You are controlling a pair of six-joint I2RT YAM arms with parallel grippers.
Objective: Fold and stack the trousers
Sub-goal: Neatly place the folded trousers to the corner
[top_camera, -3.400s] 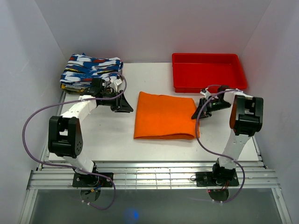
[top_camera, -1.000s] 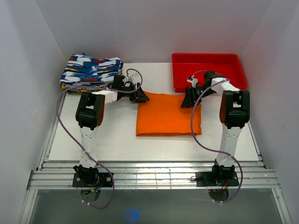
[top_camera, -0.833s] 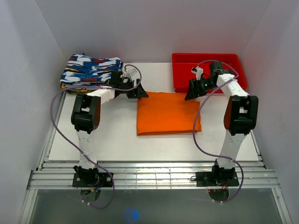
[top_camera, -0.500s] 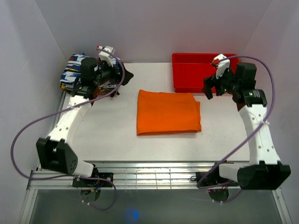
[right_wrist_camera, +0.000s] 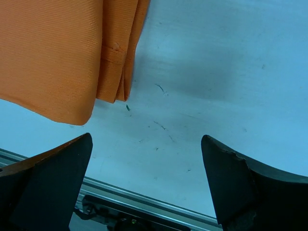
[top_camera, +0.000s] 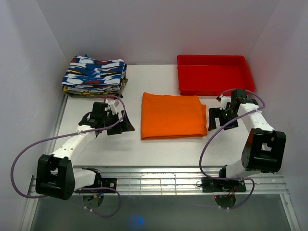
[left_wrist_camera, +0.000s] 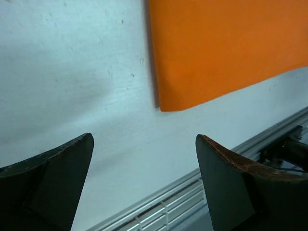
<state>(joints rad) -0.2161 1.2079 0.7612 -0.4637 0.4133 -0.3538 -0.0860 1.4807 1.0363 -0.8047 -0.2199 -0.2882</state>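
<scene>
Your trousers (top_camera: 173, 116) lie flat on the table (top_camera: 120, 149), folded to a neat rectangle just in front of the tray (top_camera: 202, 91). They start under the tray's left half and run out past its left end. Their long axis runs left to right, parallel to the tray's front wall, so each short end faces one gripper. The right gripper (top_camera: 212, 120) sits in front of the tray's middle, just beside the trousers' right end. Its jaws are spread wide and hold nothing. The left gripper (top_camera: 126, 126) is well to the left of the tray and nearer you, a little apart from the trousers' left end, and it too is wide open and empty. Your right arm is therefore the closer one. Its wrist view shows stacked layers and a seam at the near right corner, so the loose edges probably point that way and the left end is probably the closed fold. Whatever you do next, expect to reach inward along that long axis from both ends.
</scene>
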